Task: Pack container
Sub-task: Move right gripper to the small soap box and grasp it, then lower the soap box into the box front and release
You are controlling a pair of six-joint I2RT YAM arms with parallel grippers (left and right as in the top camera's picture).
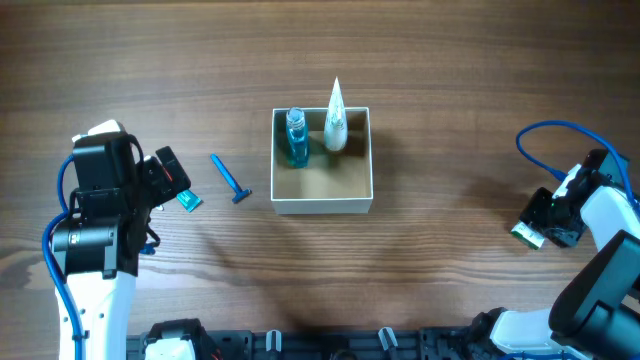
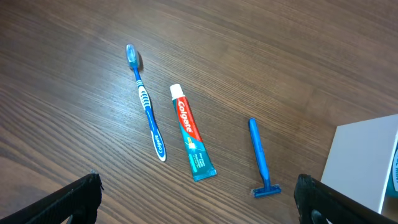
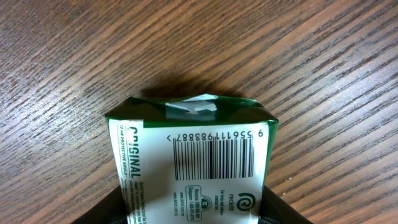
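Far from container (image 1: 322, 207), right end effector (image 1: 531, 231) grips packet (image 3: 193, 155).

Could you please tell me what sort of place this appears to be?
Probably a robot lab's tabletop test station: a left arm and right arm flank a wood-grain table, where a toothbrush, razor and toothpaste lie near a container.

One square container (image 1: 322, 208) sat at the centre of the overhead frame, holding one blue bottle (image 1: 294, 140) and one white tube (image 1: 335, 122). Left of it on the tabletop (image 1: 450, 80) lay one blue razor (image 1: 231, 180). The left wrist view showed one toothbrush (image 2: 148, 102) and one toothpaste tube (image 2: 191, 134). One white-and-green packet (image 3: 193, 162) filled the right wrist view.
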